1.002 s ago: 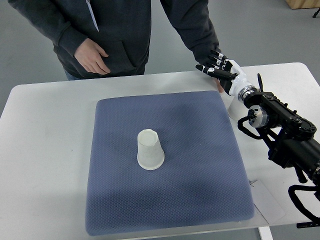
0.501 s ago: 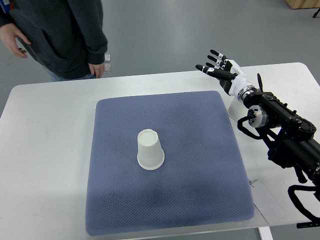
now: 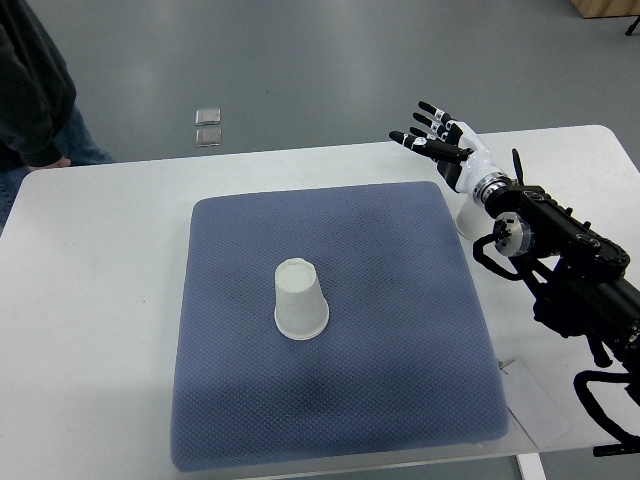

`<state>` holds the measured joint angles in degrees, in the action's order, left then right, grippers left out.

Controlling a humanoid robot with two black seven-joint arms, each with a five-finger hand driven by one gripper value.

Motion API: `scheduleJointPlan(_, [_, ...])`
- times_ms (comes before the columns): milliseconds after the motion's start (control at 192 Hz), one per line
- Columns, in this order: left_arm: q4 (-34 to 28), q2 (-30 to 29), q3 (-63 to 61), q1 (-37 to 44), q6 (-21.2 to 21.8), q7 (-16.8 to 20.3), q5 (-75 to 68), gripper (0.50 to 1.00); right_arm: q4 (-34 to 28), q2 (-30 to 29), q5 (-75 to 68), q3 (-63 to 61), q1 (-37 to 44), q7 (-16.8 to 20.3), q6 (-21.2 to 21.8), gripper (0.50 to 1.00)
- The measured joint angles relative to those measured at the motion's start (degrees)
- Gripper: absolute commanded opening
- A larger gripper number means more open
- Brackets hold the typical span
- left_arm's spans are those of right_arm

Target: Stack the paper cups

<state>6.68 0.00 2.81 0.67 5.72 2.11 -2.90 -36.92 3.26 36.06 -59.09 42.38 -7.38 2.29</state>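
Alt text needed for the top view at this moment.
An upside-down paper cup stands on a blue mat on a white table. The right hand, fingers spread and empty, hovers above a second cup beside the mat. A person stands top left.

A white tabletop (image 3: pixel 95 300) is set on a grey floor (image 3: pixel 300 70); two small square plates (image 3: pixel 208 126) are seen in the floor beyond it.

Only one cup (image 3: pixel 300 299) (upturned) interrupts the mat (image 3: pixel 400 330).

A matt paper cup (image 3: pixel 300 300) stands on a rough, woven blue cloth mat (image 3: pixel 400 330); the white counter (image 3: pixel 90 300) looks smooth.
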Motion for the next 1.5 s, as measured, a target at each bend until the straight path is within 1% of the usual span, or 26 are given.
scheduleJointPlan(245, [0.0, 0.0, 0.0, 0.0, 0.0, 0.0, 0.0, 1.0, 0.0, 0.0, 0.0, -0.3, 0.1, -0.2, 0.0, 0.934])
scheduleJointPlan(501, [0.0, 0.0, 0.0, 0.0, 0.0, 0.0, 0.0, 1.0, -0.2, -0.1, 0.0, -0.3, 0.7, -2.1, 0.0, 0.934])
scheduleJointPlan(997, [0.0, 0.0, 0.0, 0.0, 0.0, 0.0, 0.0, 1.0, -0.2, 1.6, 0.0, 0.2, 2.6, -2.2, 0.0, 0.934])
scheduleJointPlan(1190, [0.0, 0.0, 0.0, 0.0, 0.0, 0.0, 0.0, 1.0, -0.3, 5.6, 0.7, 1.1, 3.5, -2.1, 0.7, 0.934])
scheduleJointPlan(1342, [0.0, 0.0, 0.0, 0.0, 0.0, 0.0, 0.0, 1.0, -0.6, 12.2, 1.9, 5.9, 5.1, -2.3, 4.7, 0.934])
scheduleJointPlan(1498, [0.0, 0.0, 0.0, 0.0, 0.0, 0.0, 0.0, 1.0, -1.5, 19.5, 3.3, 14.1, 8.2, -4.8, 7.5, 0.934])
